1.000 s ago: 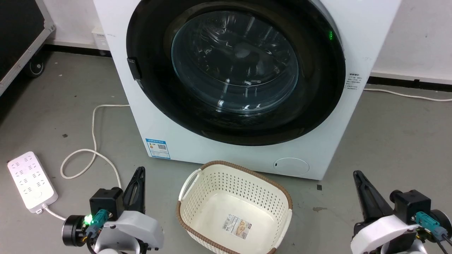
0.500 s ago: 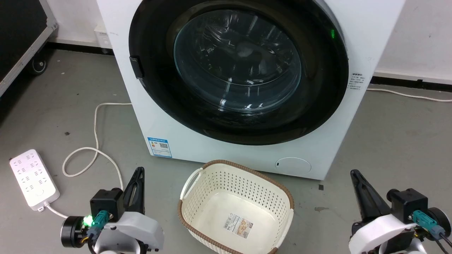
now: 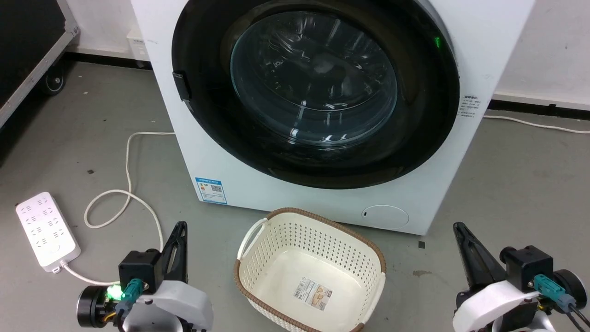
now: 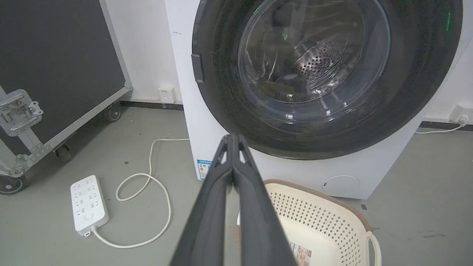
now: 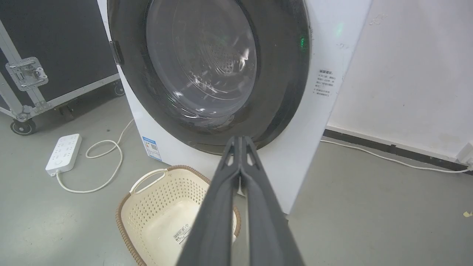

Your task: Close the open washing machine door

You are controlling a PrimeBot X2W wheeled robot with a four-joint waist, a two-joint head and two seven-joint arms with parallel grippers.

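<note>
1. Left gripper (image 3: 181,229) and right gripper (image 3: 459,229): fingers pressed together, nothing held, both low over the floor (image 3: 516,184).
2. Over the last second the whole head view slid slightly. That is a camera move; nothing was handled.
3. Washing machine door (image 3: 315,87): ahead and above, between the grippers, flush on the washing machine (image 3: 276,191) as before. Looks closed, though the latch can't be checked.
4. Laundry basket (image 3: 322,216) between the grippers; power strip (image 3: 46,230) beyond the left one; bare grey floor, white wall (image 5: 406,55) behind.
</note>
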